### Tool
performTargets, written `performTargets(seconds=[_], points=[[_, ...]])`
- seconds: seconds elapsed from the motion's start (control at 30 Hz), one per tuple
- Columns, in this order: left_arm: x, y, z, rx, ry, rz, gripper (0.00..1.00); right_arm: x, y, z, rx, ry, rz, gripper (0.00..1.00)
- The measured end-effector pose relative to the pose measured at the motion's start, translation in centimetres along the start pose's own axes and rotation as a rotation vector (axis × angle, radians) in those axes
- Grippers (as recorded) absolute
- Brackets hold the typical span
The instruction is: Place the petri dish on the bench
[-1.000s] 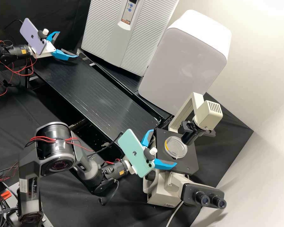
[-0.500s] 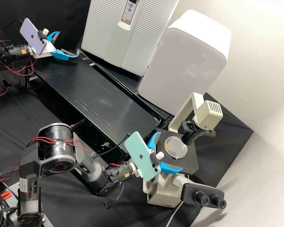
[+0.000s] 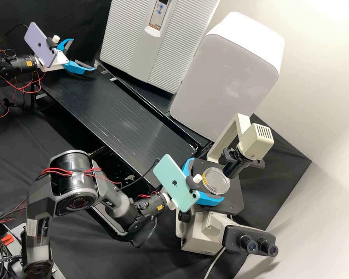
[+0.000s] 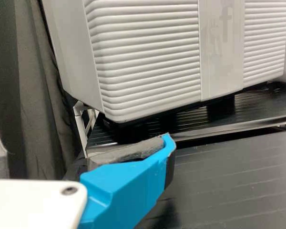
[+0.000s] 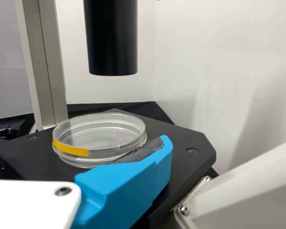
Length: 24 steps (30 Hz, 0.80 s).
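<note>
My right gripper (image 3: 208, 179) stands open at the left side of the microscope's black stage, its blue fingers spread toward the petri dish (image 3: 216, 181). This clear round dish with a yellow strip lies flat on the stage. In the right wrist view, one finger of the right gripper (image 5: 81, 138) overlaps the near rim of the dish (image 5: 99, 136); whether they touch, I cannot tell. Over the far left end of the black bench (image 3: 116, 112), my left gripper (image 3: 84, 54) is open and holds nothing. The left wrist view shows the left gripper (image 4: 81, 130) beside the bench (image 4: 229, 181).
The microscope's black condenser tube (image 3: 232, 168) hangs close above the dish, with the eyepieces (image 3: 256, 246) toward the front right. A ribbed grey unit (image 3: 155, 42) and a white rounded box (image 3: 225, 77) stand along the back of the bench.
My right gripper has moved right toward the petri dish, then slightly up in the high view, staying open. The left arm and the dish have kept their places.
</note>
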Motion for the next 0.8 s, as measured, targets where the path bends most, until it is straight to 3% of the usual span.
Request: performTargets(seconds=[0.33,0.8], points=[[0.0,0.0,0.0,0.0,0.0,0.0,1.0,1.0,0.2,0.7,0.032,-0.048,0.032,1.0],[0.0,0.0,0.0,0.0,0.0,0.0,1.0,3.5,0.0,0.5,-0.007,-0.048,0.014,1.0]])
